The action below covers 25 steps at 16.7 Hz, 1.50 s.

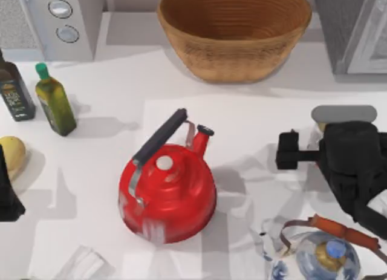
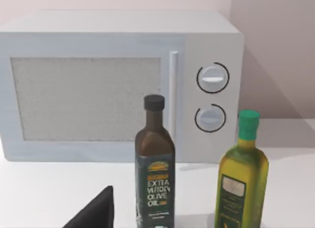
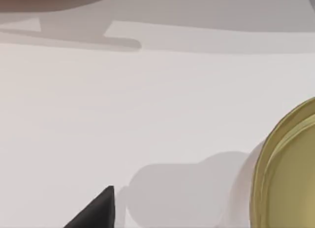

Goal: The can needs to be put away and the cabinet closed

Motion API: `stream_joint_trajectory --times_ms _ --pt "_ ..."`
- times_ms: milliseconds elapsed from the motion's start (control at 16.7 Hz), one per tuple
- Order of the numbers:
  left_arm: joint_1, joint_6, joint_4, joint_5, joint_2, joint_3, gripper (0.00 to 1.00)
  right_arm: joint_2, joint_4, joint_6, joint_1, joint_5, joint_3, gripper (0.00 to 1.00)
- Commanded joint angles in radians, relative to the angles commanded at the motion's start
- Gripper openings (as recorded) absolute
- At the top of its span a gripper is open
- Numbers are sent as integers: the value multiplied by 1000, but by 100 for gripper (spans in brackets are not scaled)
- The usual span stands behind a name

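The can (image 3: pixel 290 171) shows its dull gold lid at the edge of the right wrist view, standing on the white table. My right gripper (image 1: pixel 329 152) hovers over the table's right side, open, with one black fingertip (image 3: pixel 101 208) off to the can's side and not touching it. In the top view the right arm covers the can. The cabinet (image 1: pixel 338 26) stands at the back right, a dark grey speckled panel with its white-framed door (image 1: pixel 372 41) slanting away from it. My left gripper (image 1: pixel 7 195) is parked at the left edge, open, one fingertip (image 2: pixel 98 211) in its wrist view.
A red kettle (image 1: pixel 169 192) stands mid-table and a wicker basket (image 1: pixel 234 32) at the back. A white microwave (image 1: pixel 54 20) and two olive oil bottles (image 1: pixel 55 101) (image 1: pixel 15 89) are at the left. A blue-and-white teapot (image 1: pixel 323 256) sits near the right arm.
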<state>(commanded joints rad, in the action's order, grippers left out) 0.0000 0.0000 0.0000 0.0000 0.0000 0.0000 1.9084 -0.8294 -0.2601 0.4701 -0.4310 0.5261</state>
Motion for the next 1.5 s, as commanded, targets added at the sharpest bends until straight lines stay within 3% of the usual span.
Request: stream_joint_trajectory --times_ms 720,1500 --pt "0 0 0 0 0 0 100 0 0 0 0 0 0 2" --pt "0 0 0 0 0 0 100 -10 70 -11 4 1 30 0"
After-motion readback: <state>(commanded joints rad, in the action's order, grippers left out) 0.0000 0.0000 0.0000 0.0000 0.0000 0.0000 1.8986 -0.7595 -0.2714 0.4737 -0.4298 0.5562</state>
